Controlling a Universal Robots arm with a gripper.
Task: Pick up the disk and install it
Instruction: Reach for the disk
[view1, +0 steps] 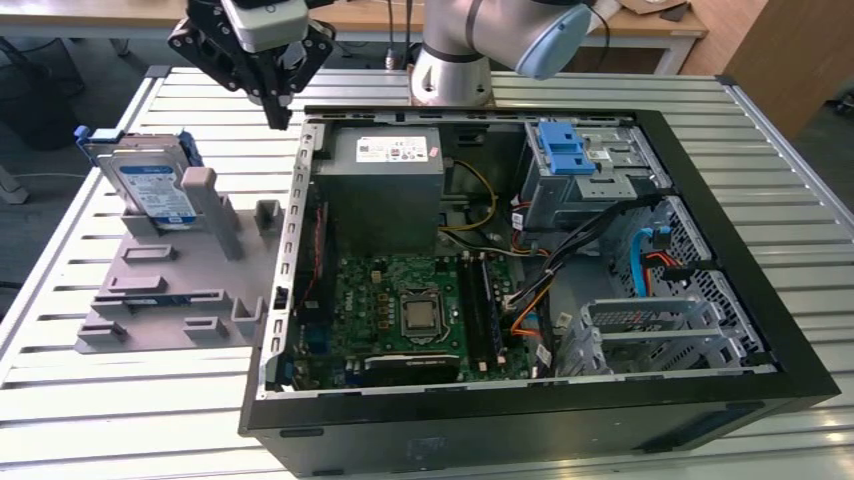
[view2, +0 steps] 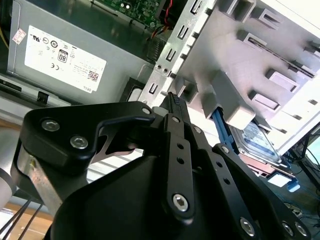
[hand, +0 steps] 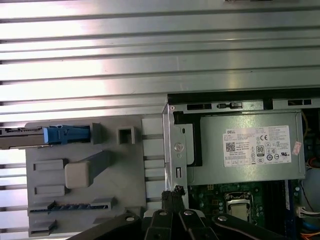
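Over narrow gap between holder (view1: 174, 290) and case (view1: 298, 250) wall: gripper (view1: 278, 118), fingers closed, close to wall. Upright disk (view1: 147, 185) at holder's far end, open air above. Grey post (view1: 214, 212) just beside disk on exterior view's right. Free passage over table (view1: 134, 430) along holder's outer side. Case open upward. Power supply (view1: 380, 190) fills corner nearest gripper. Cables (view1: 534, 265) cross before drive cage (view1: 594, 180).

One disk (view1: 144, 185), one grey fixture (view1: 147, 300), one computer case (view1: 534, 430), one power supply (view1: 380, 195), one tool (view1: 278, 117).
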